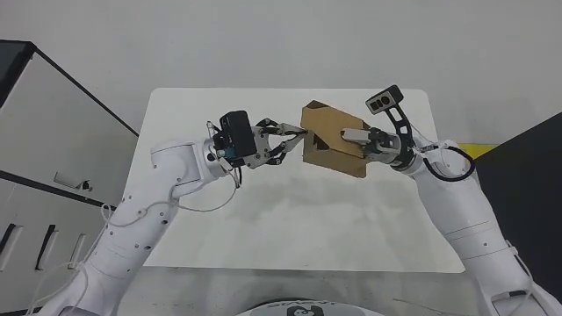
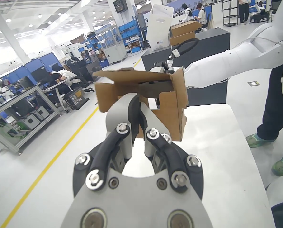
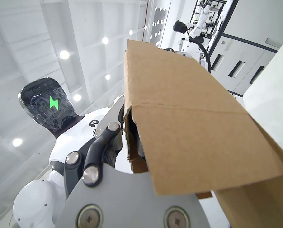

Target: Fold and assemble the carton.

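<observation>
A brown cardboard carton (image 1: 332, 136) hangs tilted above the far middle of the white table (image 1: 263, 228), held by my right gripper alone. My left gripper (image 1: 297, 145) is at its left end, shut and empty, with its fingertips at the open end of the carton (image 2: 132, 81), whose side flaps stand partly folded. My right gripper (image 1: 358, 136) grips the opposite end. In the right wrist view one finger (image 3: 116, 119) presses against the carton wall (image 3: 179, 110), and the cardboard hides the other finger.
A grey cabinet (image 1: 35, 114) stands just off the table's left edge. A dark unit (image 1: 527, 175) sits to the right. The near half of the table is bare white surface.
</observation>
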### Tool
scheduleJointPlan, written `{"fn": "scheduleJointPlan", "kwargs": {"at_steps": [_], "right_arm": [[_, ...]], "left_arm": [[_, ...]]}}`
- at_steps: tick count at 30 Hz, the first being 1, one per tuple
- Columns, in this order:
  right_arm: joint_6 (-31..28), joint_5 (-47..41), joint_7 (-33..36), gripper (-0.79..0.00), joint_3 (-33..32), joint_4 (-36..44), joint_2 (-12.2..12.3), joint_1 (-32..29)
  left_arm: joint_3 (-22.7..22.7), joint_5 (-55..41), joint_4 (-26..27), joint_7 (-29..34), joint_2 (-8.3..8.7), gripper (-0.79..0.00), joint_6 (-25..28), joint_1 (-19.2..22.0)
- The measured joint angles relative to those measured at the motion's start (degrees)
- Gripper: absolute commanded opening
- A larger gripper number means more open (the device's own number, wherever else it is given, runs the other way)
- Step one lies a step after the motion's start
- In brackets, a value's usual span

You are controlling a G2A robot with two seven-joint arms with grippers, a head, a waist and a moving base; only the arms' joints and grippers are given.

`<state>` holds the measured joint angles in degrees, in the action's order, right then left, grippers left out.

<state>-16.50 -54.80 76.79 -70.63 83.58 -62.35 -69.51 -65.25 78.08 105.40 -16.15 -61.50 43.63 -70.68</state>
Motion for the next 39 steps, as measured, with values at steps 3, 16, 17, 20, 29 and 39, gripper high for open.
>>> {"fn": "scheduleJointPlan", "kwargs": {"at_steps": [3, 16, 17, 20, 29, 39], "right_arm": [[-0.61, -0.32, 0.17, -0.785, -0.89, -0.30, 0.03, -0.35], [-2.57, 5.79, -8.32, -0.785, -3.00, 0.49, -0.01, -1.56], [-2.61, 6.50, -8.58, -0.785, -2.96, 0.93, -0.01, -1.60], [-3.63, 7.60, -8.65, -0.785, -3.10, 1.73, -0.04, -1.76], [-8.00, 6.39, -7.61, -0.785, -4.80, 2.73, -0.10, -3.21], [-7.05, 5.07, -4.46, -0.785, -4.78, 4.10, -0.19, -3.42]], "left_arm": [[-1.29, 0.04, 0.25, 0.02, 0.20, -0.785, 0.15, -0.36], [-0.76, -0.59, 1.96, -0.54, 0.11, -0.785, 0.45, -0.68], [-0.40, -0.60, 1.96, -0.61, 0.04, -0.785, 0.46, -0.47], [0.36, -0.56, 1.59, -0.77, -0.11, -0.785, 0.45, -0.09], [-0.53, -0.75, -0.12, -0.74, -0.05, -0.785, -0.20, -0.48], [0.22, -1.54, 0.20, -1.16, -0.14, -0.785, 1.36, -0.68]]}}
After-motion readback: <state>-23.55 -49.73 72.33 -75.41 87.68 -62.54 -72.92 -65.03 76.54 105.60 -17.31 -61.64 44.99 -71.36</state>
